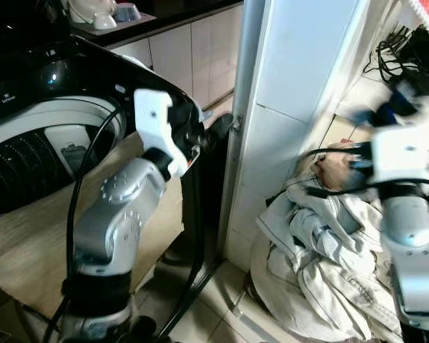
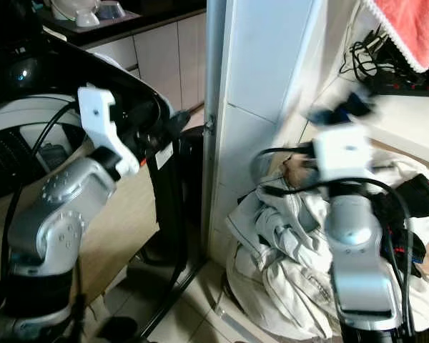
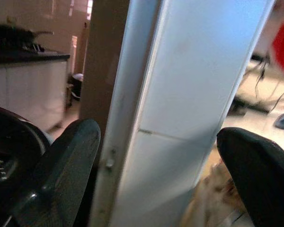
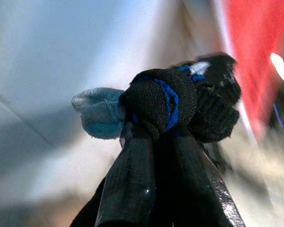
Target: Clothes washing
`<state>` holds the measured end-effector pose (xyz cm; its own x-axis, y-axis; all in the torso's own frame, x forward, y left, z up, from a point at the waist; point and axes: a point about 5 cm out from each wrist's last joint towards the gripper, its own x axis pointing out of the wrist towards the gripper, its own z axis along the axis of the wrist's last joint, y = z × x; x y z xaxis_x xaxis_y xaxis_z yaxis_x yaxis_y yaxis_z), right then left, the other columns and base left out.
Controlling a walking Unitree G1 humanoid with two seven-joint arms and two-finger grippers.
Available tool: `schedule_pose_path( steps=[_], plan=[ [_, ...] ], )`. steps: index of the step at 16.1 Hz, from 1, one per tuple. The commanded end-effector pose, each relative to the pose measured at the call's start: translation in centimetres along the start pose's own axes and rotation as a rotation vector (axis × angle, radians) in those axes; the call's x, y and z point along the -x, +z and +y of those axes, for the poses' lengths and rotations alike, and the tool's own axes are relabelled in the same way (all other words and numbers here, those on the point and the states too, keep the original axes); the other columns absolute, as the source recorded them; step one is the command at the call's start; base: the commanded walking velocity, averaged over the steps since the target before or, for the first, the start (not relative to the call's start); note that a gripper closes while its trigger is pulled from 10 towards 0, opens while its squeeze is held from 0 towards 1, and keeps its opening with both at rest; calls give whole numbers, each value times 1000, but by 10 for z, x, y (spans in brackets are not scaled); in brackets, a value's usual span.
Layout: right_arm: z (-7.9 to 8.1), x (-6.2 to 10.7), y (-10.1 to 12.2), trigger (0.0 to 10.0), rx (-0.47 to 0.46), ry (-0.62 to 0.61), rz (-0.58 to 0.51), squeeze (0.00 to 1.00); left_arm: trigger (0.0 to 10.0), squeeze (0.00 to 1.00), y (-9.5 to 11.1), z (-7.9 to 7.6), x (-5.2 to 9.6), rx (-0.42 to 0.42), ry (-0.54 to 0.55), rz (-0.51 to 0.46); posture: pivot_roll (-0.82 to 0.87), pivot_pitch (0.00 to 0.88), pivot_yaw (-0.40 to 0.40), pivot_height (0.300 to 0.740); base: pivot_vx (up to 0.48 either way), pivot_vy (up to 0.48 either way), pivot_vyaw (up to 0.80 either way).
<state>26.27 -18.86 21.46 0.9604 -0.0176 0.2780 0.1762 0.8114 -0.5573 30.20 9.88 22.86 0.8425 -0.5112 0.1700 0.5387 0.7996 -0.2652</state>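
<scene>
Pinched between my right gripper's [image 4: 156, 137] fingers is a dark sock [image 4: 180, 101], raised over the clothes pile [image 1: 322, 250]. I'd keep it clamped while swinging toward the washer drum [image 1: 28, 164]; left gripper [image 3: 156, 156] hangs wide.

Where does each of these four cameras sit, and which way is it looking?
Left eye view: on the head, looking down at the washing machine, white pillar, clothes pile; both silver arms show.
Right eye view: the head's other eye, same scene.
Left wrist view: along the open left gripper at the pillar.
Right wrist view: along the right gripper, shut on a black-and-blue sock.
Shared: the pillar.
</scene>
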Motion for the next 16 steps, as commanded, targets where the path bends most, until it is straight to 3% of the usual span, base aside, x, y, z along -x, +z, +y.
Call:
schedule_pose_path(
  steps=[1, 4, 7, 10, 13, 14, 15, 16],
  plan=[
    [25, 6, 24, 0, 28, 200, -183, 0, 10000, 1000, 6, -7, -6, 116, -56, -12, -116, 0, -2, 740, 0, 0, 0],
    [49, 11, 42, 0, -84, 366, -292, 0, 10000, 1000, 10, -23, -10, 273, -175, -26, -117, 0, -8, 740, 0, 0, 0],
    [68, 15, 49, 0, -109, 487, -363, 0, 10000, 1000, 9, -40, -10, 496, -321, -38, -116, 0, -15, 740, 0, 0, 0],
    [70, 13, 53, 0, -143, 514, -374, 0, 10000, 1000, 11, -42, -10, 587, -340, -66, -118, 0, -18, 740, 0, 0, 0],
    [76, 16, 53, 0, -161, 626, -374, 0, 10000, 1000, 8, -47, -4, 597, -403, -23, -113, 0, -20, 740, 0, 0, 0],
    [77, 16, 53, 0, -160, 645, -374, 0, 10000, 510, 6, -48, -3, 587, -414, -1, -112, 0, -20, 740, 0, 0, 0],
    [77, 16, 53, 0, -162, 652, -372, 0, 10000, 510, 5, -48, -2, 582, -417, 8, -112, 0, -20, 740, 0, 0, 0],
    [77, 17, 53, 0, -160, 688, -363, 0, 10000, 0, 3, -49, 0, 563, -429, 26, -110, 0, -20, 740, 0, 0, 0]
  ],
)
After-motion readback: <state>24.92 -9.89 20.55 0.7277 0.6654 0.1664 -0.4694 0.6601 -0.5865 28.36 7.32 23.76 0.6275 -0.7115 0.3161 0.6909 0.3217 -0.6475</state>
